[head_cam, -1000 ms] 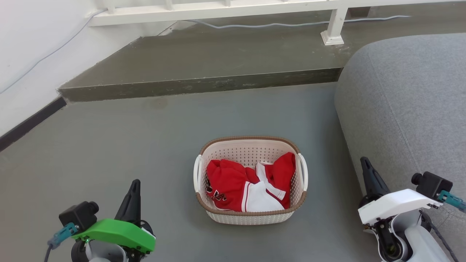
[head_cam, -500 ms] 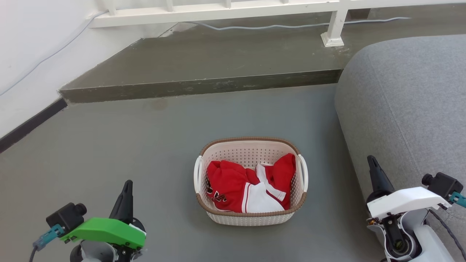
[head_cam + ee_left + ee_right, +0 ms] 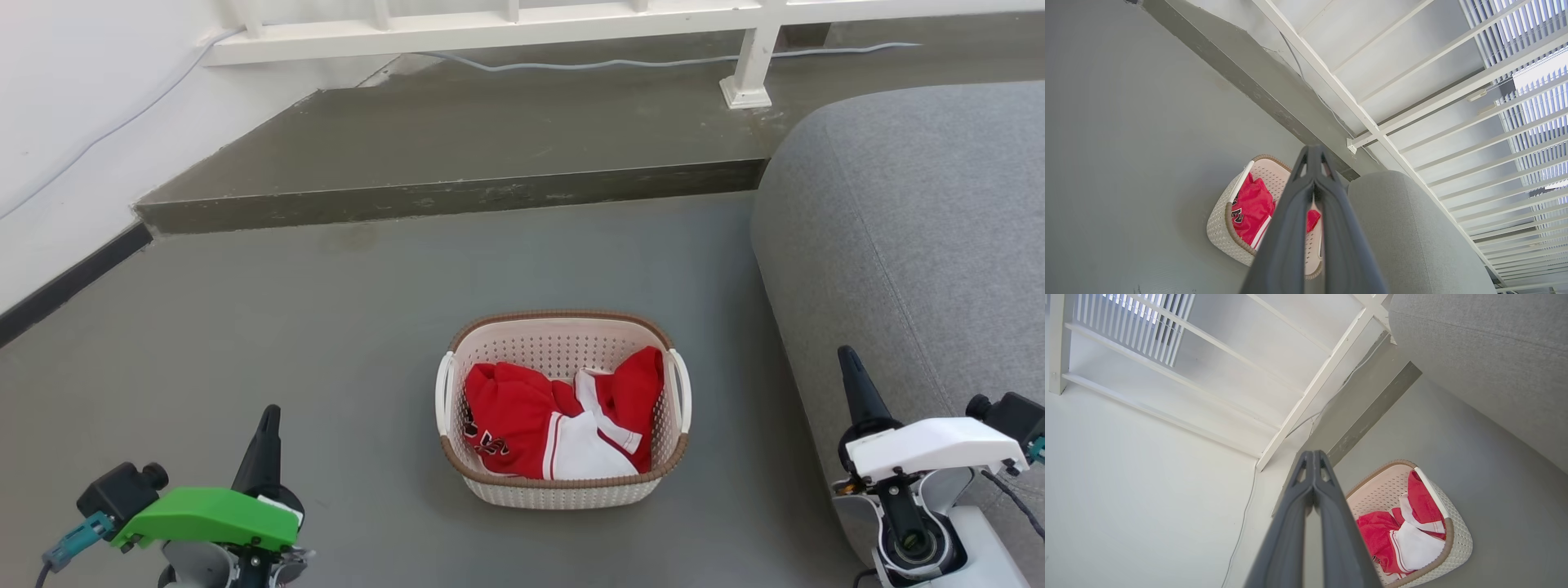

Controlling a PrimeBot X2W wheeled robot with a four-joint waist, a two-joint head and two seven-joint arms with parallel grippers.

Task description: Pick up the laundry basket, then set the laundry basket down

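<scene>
A: Grey sofa [image 3: 914,229], floor [image 3: 326,327]. Why's the laundry basket [image 3: 563,492] there?
B: I'd say open floor beside the sofa leaves both handles [image 3: 442,392] reachable.
A: The pincers?
B: Left pincer [image 3: 267,415] and right pincer [image 3: 847,357] flank it, well apart, fingers pressed together, empty.

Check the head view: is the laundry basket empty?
No, the laundry basket holds crumpled red and white clothing that covers most of its bottom.
</scene>
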